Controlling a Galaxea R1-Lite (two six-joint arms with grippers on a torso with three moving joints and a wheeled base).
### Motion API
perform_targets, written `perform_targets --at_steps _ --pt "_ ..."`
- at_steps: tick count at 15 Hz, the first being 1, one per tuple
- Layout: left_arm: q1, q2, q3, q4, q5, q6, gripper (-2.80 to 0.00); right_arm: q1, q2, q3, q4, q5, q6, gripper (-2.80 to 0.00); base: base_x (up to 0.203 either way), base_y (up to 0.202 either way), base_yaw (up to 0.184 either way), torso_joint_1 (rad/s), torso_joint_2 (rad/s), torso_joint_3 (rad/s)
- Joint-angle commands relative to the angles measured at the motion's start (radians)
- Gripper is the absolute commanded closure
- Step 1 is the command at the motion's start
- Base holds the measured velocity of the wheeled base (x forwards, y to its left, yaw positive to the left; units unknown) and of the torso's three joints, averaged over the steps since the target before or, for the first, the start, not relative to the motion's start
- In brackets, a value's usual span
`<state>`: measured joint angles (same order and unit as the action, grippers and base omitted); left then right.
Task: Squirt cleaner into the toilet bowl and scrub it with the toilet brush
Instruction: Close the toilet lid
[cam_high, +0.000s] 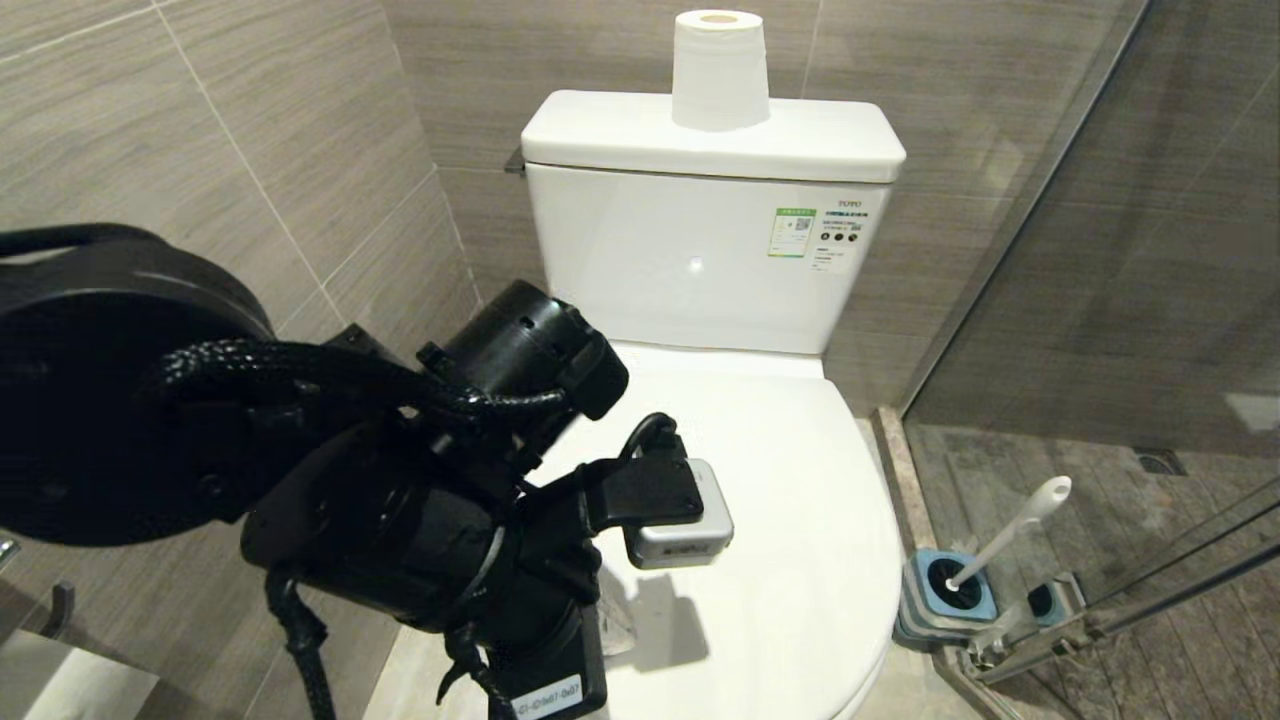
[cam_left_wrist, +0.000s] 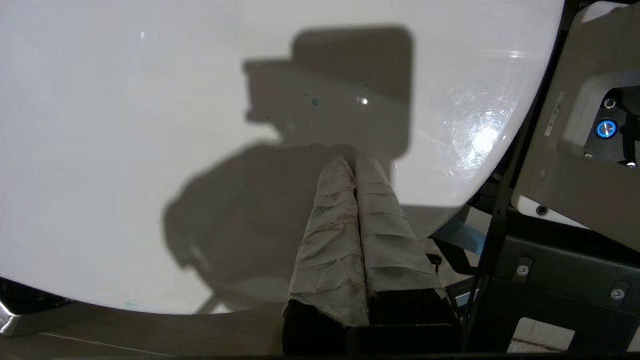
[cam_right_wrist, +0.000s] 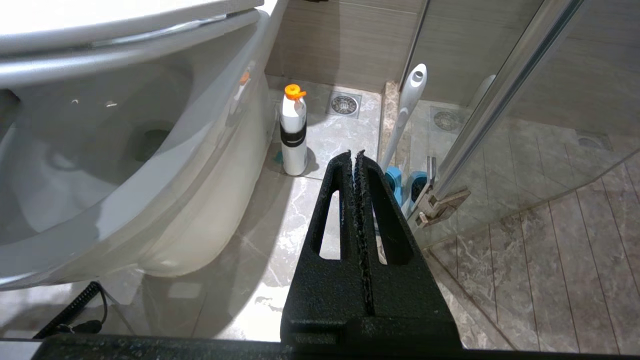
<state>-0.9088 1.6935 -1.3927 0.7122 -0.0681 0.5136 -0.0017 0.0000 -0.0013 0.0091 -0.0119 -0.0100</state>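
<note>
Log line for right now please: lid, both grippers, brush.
toilet lid: partly raised | left gripper: shut, empty, over lid | right gripper: shut, empty, low beside toilet | toilet brush: in holder

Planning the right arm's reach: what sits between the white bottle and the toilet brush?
Right wrist view: a floor drain and a raised stone strip between the white bottle and toilet brush.

The tank (cam_high: 700, 260), in the upper middle of the head view, carries a green sticker (cam_high: 791, 232) with a QR-like square and a white label (cam_high: 840, 236) headed "TOTO"; the finer print cannot be read. At the bottom edge, a white tag (cam_high: 547, 697) on the left arm bears unreadable characters.
</note>
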Motion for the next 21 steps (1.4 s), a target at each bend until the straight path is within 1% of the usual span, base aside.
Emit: perform_targets --at_steps 1,4,7,9,11,14,17,21 --pt "-0.014 0.03 0.027 -0.002 -0.001 0.003 0.0 0.0 0.0 0.0 0.0 0.0 -0.001 0.0 0.0 0.0 0.0 0.0 0.0 0.0" --pt "-0.028 0.054 0.089 -0.094 0.01 0.002 0.0 0.0 -0.001 0.0 0.0 0.0 -0.001 0.0 0.0 0.0 0.0 0.0 0.0 0.0" --pt "-0.049 0.075 0.161 -0.223 0.087 -0.002 0.0 0.0 0.0 0.0 0.0 0.0 -0.001 0.0 0.0 0.0 0.0 0.0 0.0 0.0" --pt "-0.062 0.076 0.211 -0.289 0.152 -0.01 0.0 0.0 0.0 0.0 0.0 0.0 -0.001 0.0 0.0 0.0 0.0 0.0 0.0 0.0" --pt "-0.07 0.076 0.238 -0.316 0.182 -0.012 0.0 0.0 -0.001 0.0 0.0 0.0 -0.001 0.0 0.0 0.0 0.0 0.0 0.0 0.0" --pt "-0.076 0.092 0.261 -0.327 0.239 -0.012 0.0 0.0 0.0 0.0 0.0 0.0 -0.001 0.0 0.0 0.0 0.0 0.0 0.0 0.0" --pt "-0.092 0.106 0.335 -0.432 0.251 -0.014 0.0 0.0 0.0 0.0 0.0 0.0 -0.001 0.0 0.0 0.0 0.0 0.0 0.0 0.0" --pt "-0.11 0.137 0.358 -0.479 0.255 -0.014 0.0 0.0 0.0 0.0 0.0 0.0 -0.001 0.0 0.0 0.0 0.0 0.0 0.0 0.0"
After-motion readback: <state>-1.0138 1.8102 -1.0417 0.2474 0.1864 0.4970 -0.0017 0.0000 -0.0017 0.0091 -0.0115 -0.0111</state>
